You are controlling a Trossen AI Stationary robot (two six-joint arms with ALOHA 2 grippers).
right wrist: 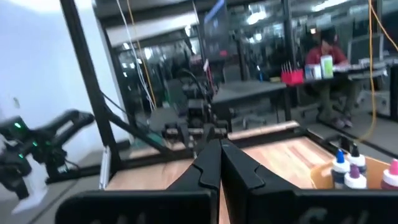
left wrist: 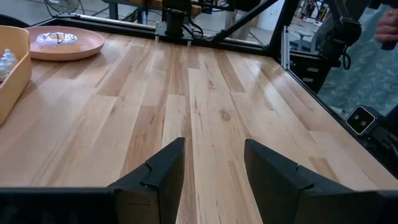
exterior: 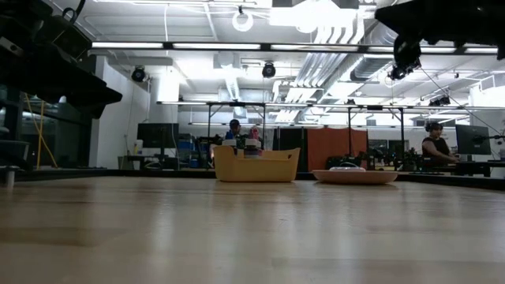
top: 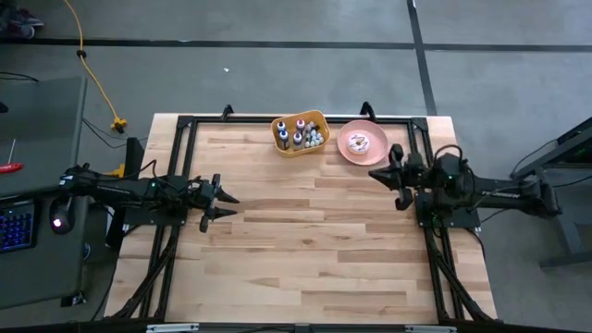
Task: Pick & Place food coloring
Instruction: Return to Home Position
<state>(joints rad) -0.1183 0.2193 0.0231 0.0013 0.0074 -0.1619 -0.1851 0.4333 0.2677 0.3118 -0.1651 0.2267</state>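
Observation:
The food coloring bottles (top: 301,132) stand together in a yellow basket (top: 317,120) near the table's far edge; their caps are blue, reddish and white. In the right wrist view the bottles (right wrist: 354,171) show above the basket's rim (right wrist: 320,176). The low view shows the basket (exterior: 256,166) resting on its base. My left gripper (top: 231,205) hovers open over the table's left part, well short of the basket; its fingers (left wrist: 161,177) frame bare wood. My right gripper (top: 374,172) is shut and raised, just right of the pink plate.
A pink plate (top: 342,148) with a doughnut sits right of the basket; it also shows in the low view (exterior: 355,177) and the left wrist view (left wrist: 62,42). A black frame (top: 277,118) runs along the far edge. Bare wood (top: 314,240) fills the middle and near side.

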